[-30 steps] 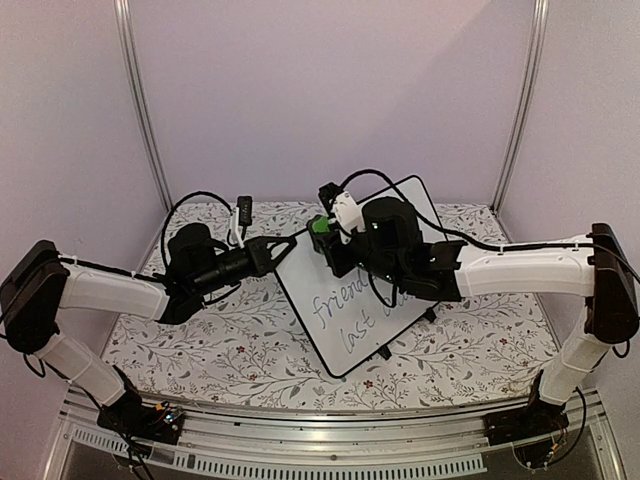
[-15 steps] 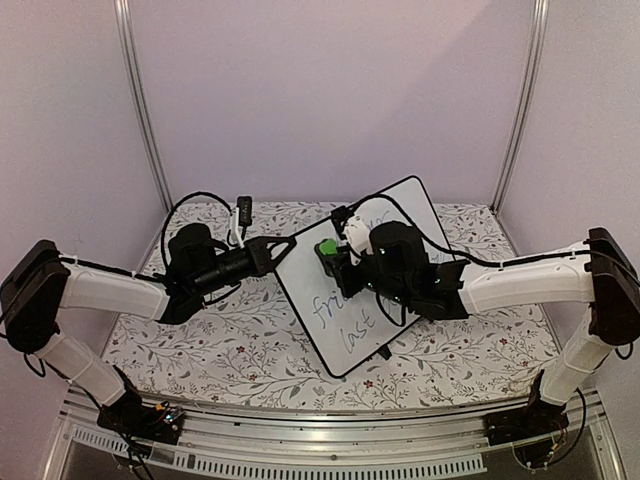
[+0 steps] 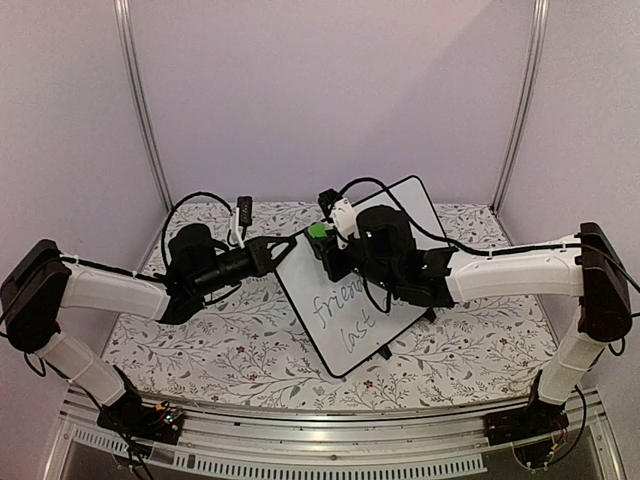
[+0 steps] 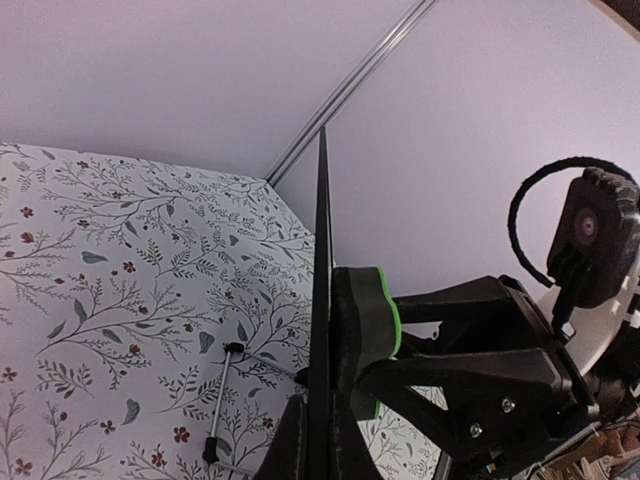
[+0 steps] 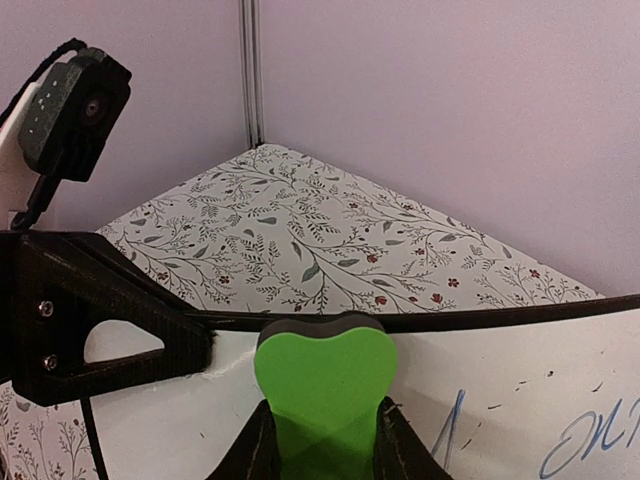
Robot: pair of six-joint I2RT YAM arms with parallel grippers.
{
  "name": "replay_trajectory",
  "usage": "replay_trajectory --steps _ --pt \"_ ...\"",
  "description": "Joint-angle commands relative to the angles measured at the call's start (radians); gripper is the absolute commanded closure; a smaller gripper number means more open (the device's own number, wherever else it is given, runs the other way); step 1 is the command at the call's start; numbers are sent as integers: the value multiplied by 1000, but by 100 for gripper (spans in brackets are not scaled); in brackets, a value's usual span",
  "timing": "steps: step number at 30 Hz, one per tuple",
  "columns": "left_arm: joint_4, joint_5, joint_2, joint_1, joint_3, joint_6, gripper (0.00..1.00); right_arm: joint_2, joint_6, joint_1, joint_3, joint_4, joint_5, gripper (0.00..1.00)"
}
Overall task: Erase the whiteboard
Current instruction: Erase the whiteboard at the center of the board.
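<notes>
The whiteboard [image 3: 345, 350] stands tilted on the flowered table, with blue handwriting [image 3: 345, 312] on its lower half. My left gripper [image 3: 288, 246] is shut on its left rim; in the left wrist view the board's black edge [image 4: 321, 250] runs straight up from between those fingers [image 4: 290, 450]. My right gripper [image 3: 328, 250] is shut on a green eraser [image 3: 319, 231]. The eraser [image 5: 325, 385] lies pressed flat on the white surface [image 5: 520, 400] just under the top rim [image 5: 470, 318], and its dark felt side [image 4: 362, 330] touches the board.
The board's wire stand and black feet [image 4: 222, 400] hang behind it above the flowered cloth [image 3: 220, 340]. Another black foot [image 3: 386, 352] shows at the board's lower edge. Lilac walls and metal posts [image 3: 140, 110] close the back and sides.
The right gripper slid the eraser down and right over the board, then back up to the rim at the upper left. The left arm and the board have stayed still.
</notes>
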Motion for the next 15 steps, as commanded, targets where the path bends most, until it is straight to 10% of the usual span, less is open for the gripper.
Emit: replay_trajectory --steps 1,15 --pt "21 68 10 -22 -14 53 100 46 -11 -3 24 -52 0 69" --pt "23 71 4 -22 -15 53 100 12 94 1 -77 -177 -45 72"
